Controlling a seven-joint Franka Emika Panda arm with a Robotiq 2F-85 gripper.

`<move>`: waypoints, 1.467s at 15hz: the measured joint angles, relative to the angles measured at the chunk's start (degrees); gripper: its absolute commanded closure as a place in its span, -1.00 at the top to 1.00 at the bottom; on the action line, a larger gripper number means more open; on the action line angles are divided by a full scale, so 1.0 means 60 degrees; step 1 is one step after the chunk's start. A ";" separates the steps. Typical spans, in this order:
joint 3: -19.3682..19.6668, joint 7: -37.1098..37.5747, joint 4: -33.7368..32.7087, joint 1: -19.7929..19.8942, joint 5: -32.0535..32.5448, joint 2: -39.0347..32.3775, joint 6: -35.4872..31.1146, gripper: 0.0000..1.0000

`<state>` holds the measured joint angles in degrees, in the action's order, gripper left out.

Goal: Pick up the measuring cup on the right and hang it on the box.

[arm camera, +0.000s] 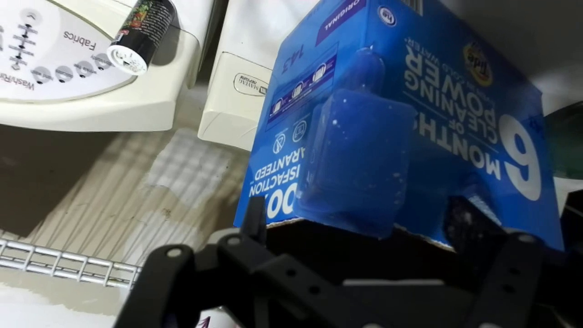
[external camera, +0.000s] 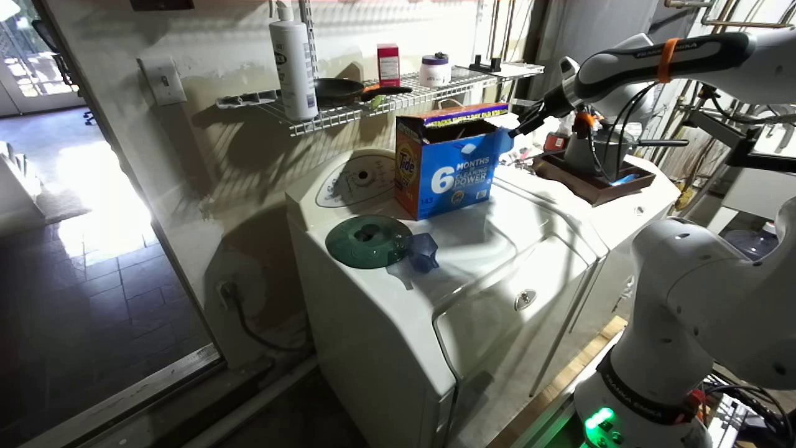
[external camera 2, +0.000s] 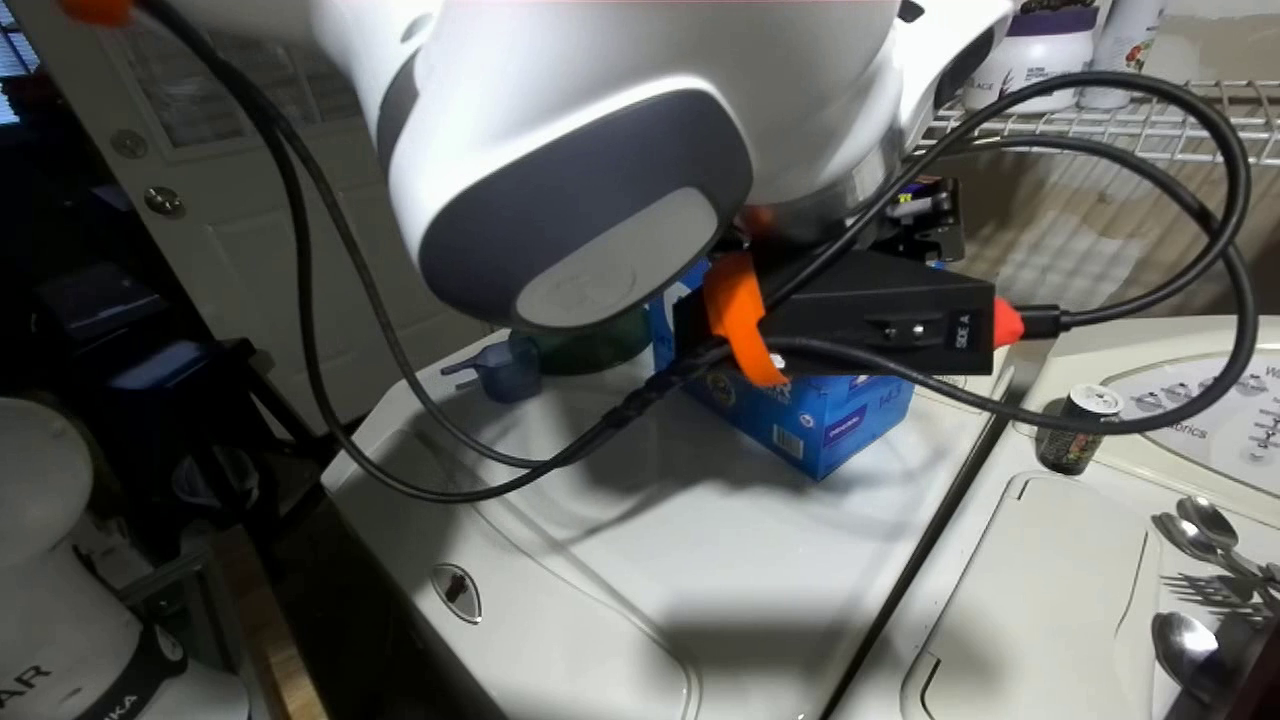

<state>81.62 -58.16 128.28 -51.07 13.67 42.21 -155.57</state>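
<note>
Nearest in my wrist view, the gripper (arm camera: pixel 363 221) stands wide and empty, clear of the blue measuring cup (arm camera: pixel 357 159), mid-frame at a corner of the box (arm camera: pixel 446 146). I'd expect light, stiff, slick plastic, best pinched by its side walls. Only the exterior views show a second cup (external camera: pixel 423 252) on the counter (external camera: pixel 463 255).

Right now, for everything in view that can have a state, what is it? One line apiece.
Fingers: spread apart
Box: upright, top open
Measuring cup: at the box's upper corner, not gripped; whether hooked, unclear
Other cup: set down, not held
Jar: capped
Black can: upright
Appliance door: shut
Base light: lit green
</note>
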 measured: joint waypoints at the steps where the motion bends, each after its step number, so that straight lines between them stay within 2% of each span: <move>1: -0.0102 0.0000 0.0093 0.0177 0.0000 -0.0037 0.0000 1.00; 5: -0.0657 -0.0072 0.0490 0.1065 0.0006 -0.0228 -0.0001 1.00; 10: -0.1660 -0.0130 0.1010 0.2491 0.0006 -0.0505 -0.0006 1.00; 22: -0.4802 0.0092 0.2062 0.6554 -0.0179 -0.1150 -0.0006 1.00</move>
<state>52.80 -57.61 140.65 -11.75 12.60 35.31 -155.61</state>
